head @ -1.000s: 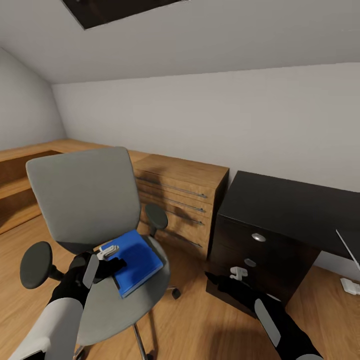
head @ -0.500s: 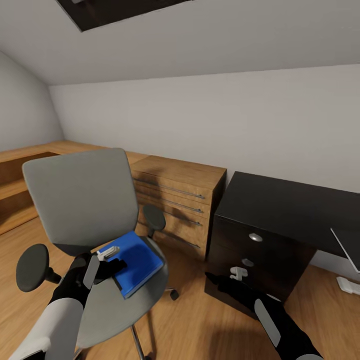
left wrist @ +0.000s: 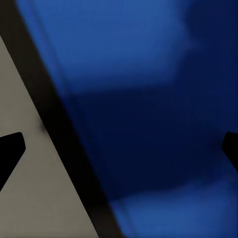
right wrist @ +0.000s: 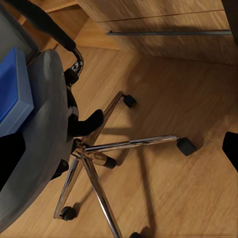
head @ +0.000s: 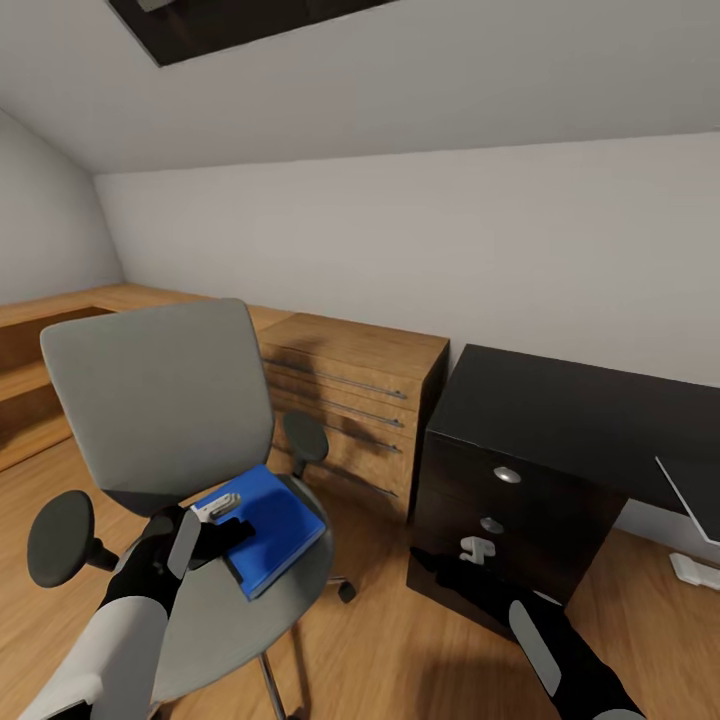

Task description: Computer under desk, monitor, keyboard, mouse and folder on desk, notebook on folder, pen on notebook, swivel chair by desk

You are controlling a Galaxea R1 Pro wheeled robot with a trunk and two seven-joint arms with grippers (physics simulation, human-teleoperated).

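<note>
Head view puts my left hand right over the near corner of the flat bright-blue rectangular folder, which lies on the seat of the grey padded swivel chair with black armrests. From the left wrist view I see the folder's blue cover directly under that hand and the grey seat beside it, with the two dark fingertips at opposite edges of the picture: the hand is spread wide, straddling the folder's edge and gripping nothing.

My right hand hangs out in front of the dark drawer unit of the black-topped counter, well apart from the folder and off to the far side of the chair from the left hand. In the right wrist view its fingertips also sit far apart, so it is spread and empty; below it I see the chair's chrome five-star base on casters on the light-wood floor, and the folder's pale-blue edge on the seat. Behind the chair, beyond both hands, stands a light-wood dresser with long metal handles, just beside the counter.
</note>
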